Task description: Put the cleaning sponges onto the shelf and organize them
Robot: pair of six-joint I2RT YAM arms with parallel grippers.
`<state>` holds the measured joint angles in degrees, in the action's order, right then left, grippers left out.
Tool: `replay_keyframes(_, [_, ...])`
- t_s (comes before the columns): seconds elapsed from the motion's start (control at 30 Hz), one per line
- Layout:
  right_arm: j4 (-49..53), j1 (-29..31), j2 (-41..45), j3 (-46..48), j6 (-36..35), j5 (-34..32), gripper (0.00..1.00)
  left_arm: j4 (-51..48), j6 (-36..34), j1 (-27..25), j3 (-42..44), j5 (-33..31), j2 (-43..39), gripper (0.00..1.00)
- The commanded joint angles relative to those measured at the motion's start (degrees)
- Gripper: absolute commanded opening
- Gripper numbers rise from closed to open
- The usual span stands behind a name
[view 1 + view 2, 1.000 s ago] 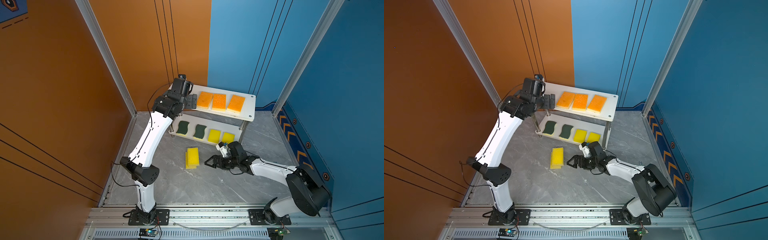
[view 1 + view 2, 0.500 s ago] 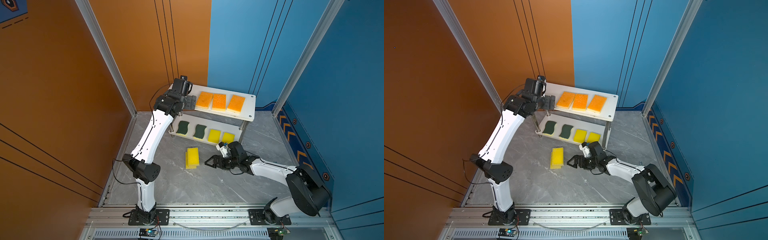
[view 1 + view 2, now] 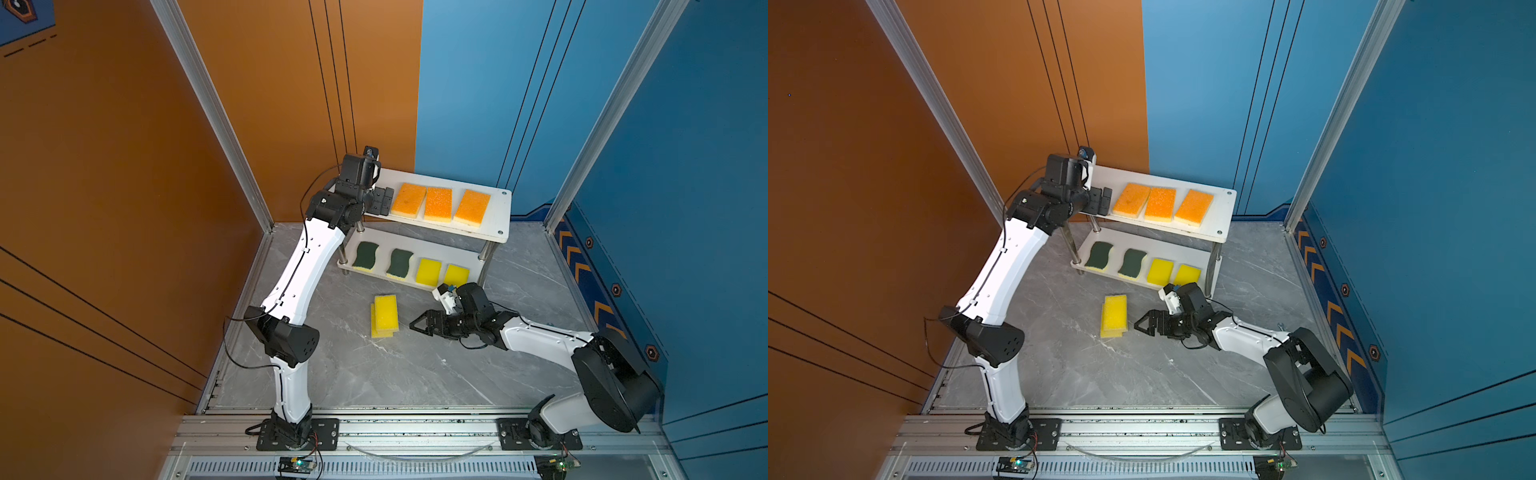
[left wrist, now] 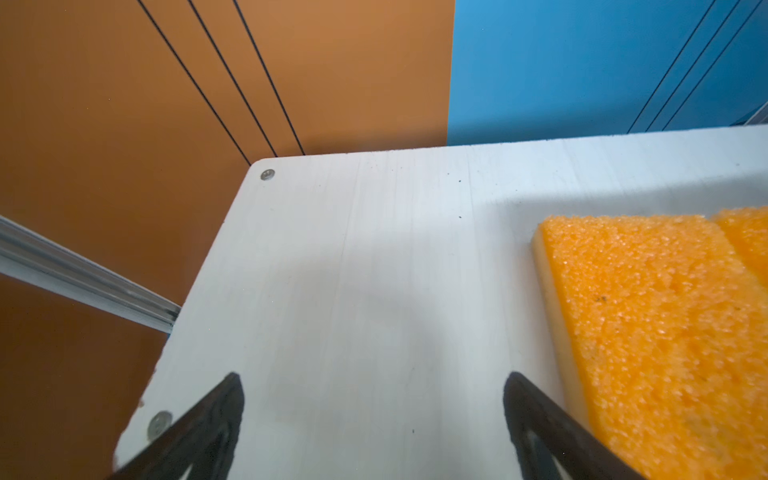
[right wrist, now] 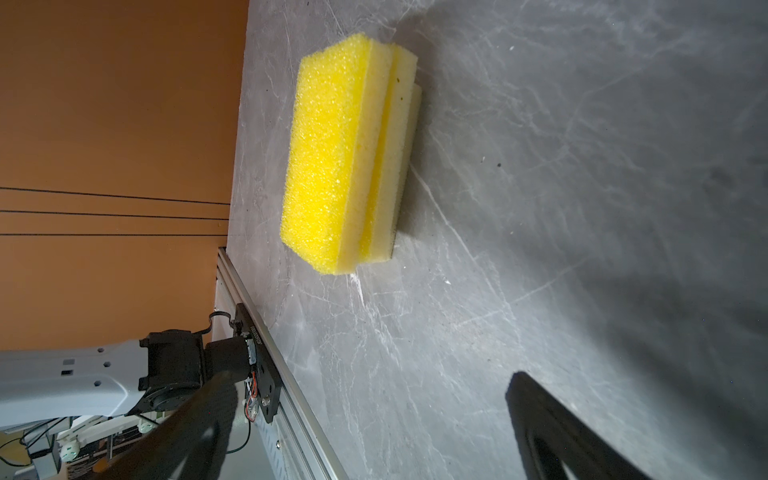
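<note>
The shelf stands at the back, and three orange-topped cleaning sponges lie in a row on its top board. Its lower board carries two dark-green wavy pads and two yellow sponges. A stack of yellow sponges lies on the floor in front. My left gripper hovers open and empty over the top board's bare left end, beside the nearest orange sponge. Low over the floor, my right gripper is open, just right of the stack and apart from it.
The orange wall and an aluminium post close the left side. A blue wall closes the right. The shelf's chrome front leg stands just behind my right wrist. A metal rail runs along the front edge.
The left arm's elbow and wrist have shifted slightly while its gripper stays over the shelf's left end. The right arm and the sponges have not moved.
</note>
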<state>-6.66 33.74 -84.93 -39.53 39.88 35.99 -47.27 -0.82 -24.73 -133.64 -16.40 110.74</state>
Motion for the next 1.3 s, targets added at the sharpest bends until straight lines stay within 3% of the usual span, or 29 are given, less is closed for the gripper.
replay_keyframes(0.0, [-0.65,-0.29,-0.50,0.45,0.34,0.55,1.00,4.84,-3.64,0.55,4.03,3.13,-1.86,0.98])
replay_keyframes(0.3, [-0.46,-0.33,-0.33,0.54,0.43,0.58,1.00,12.34,-2.94,2.35,14.07,5.01,-6.38,0.98])
replay_keyframes(0.87, [-0.55,-0.39,-0.42,0.41,0.36,0.66,1.00,16.92,-1.13,6.45,18.73,17.61,-8.08,0.98])
replay_keyframes(1.27, [-0.64,-0.43,-0.42,0.41,0.46,0.66,1.00,19.23,-0.11,6.45,20.26,20.24,-8.63,0.98])
